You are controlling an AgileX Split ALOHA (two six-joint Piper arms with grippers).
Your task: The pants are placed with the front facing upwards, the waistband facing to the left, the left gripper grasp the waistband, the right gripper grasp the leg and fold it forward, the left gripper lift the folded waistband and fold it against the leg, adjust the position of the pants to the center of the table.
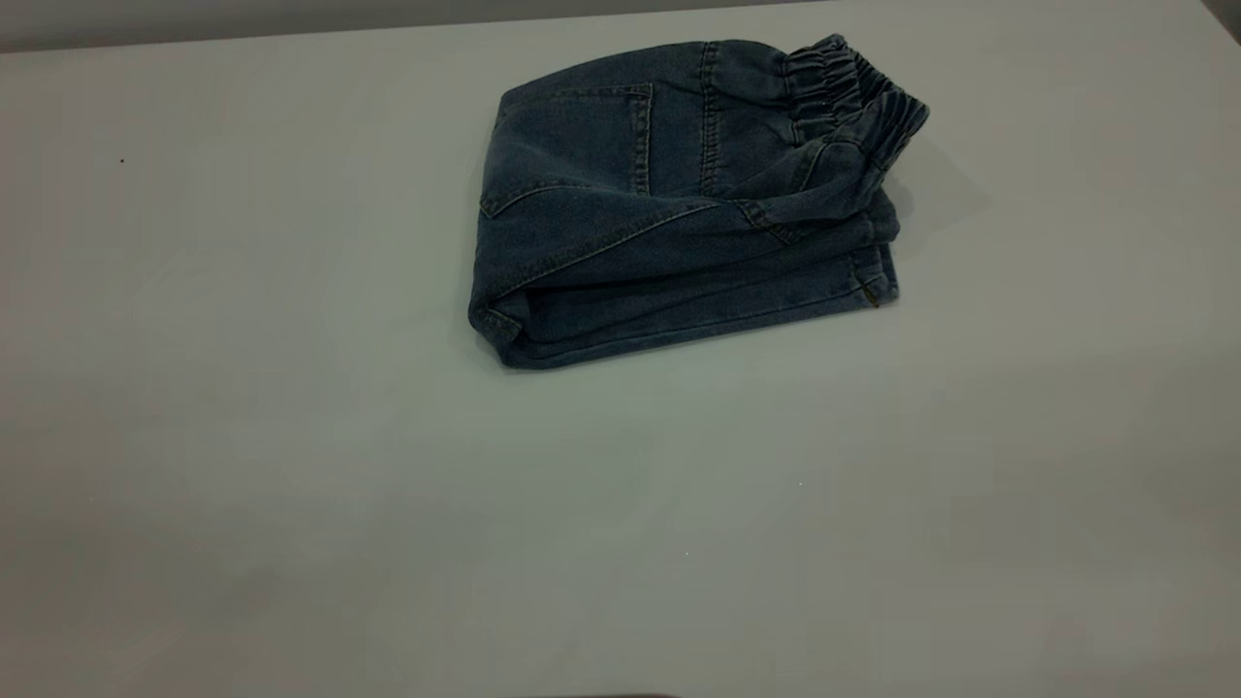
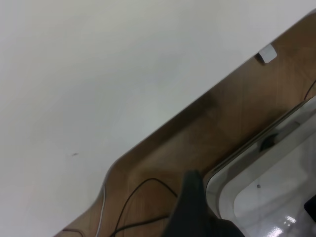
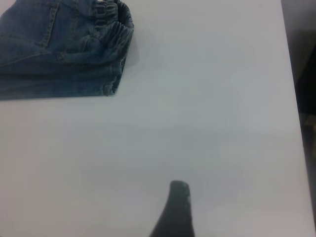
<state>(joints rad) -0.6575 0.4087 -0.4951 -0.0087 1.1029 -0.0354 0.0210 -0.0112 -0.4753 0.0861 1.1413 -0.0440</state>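
Observation:
The pants (image 1: 669,204) lie folded into a compact blue denim bundle on the table (image 1: 291,436), toward the far side and a little right of the middle. The ruched waistband (image 1: 853,92) sits on top at the bundle's far right, and a back pocket faces up. Neither gripper shows in the exterior view. In the right wrist view the pants (image 3: 54,49) and waistband (image 3: 116,24) are well away from a black part of my right gripper (image 3: 177,210), which hovers over bare table. A black part of my left gripper (image 2: 190,212) hangs past the table's edge, over the floor.
The left wrist view shows the table's curved edge (image 2: 163,131), a brown wooden floor (image 2: 232,113), black cables (image 2: 133,197), a pale glossy base (image 2: 266,192) and a small white piece (image 2: 267,53). Wide bare tabletop surrounds the pants.

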